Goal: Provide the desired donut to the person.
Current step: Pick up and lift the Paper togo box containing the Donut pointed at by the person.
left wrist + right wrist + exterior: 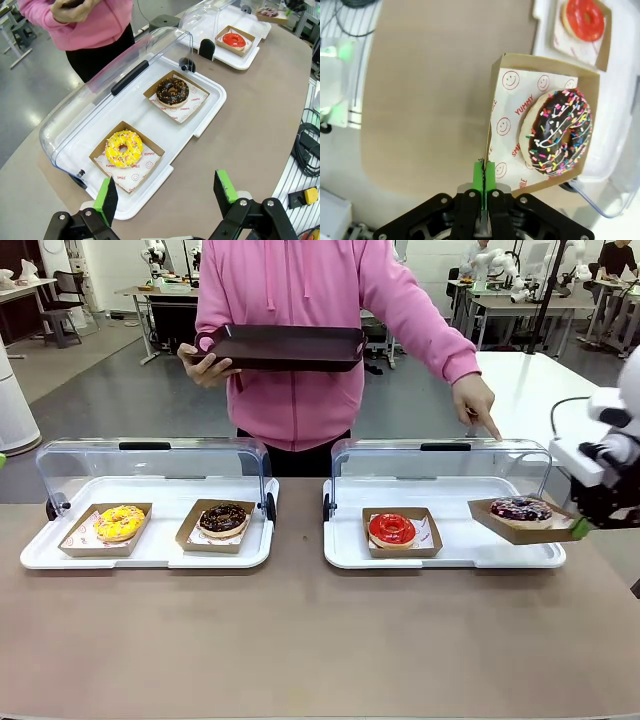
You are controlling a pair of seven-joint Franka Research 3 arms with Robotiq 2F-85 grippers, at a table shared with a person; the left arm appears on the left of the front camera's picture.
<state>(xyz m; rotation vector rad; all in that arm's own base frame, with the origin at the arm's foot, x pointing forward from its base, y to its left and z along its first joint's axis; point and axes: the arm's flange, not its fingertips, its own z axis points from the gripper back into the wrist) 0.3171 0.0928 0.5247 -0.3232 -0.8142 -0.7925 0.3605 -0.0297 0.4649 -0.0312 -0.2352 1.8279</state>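
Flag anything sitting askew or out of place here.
The cardboard box under the sprinkled donut is tilted and raised over the right end of its white tray, pinched at one wall by the right gripper. Nothing else stands out.

Two white plastic trays sit side by side on the brown table (300,640). The left tray (40,555) holds a yellow iced donut (120,522) left of a chocolate donut (222,518). The right tray (450,558) holds a red glazed donut (392,529); a sprinkled dark donut (519,508) in a cardboard box (515,531) hangs over its right end. A pink-hooded person (300,390) stands behind.
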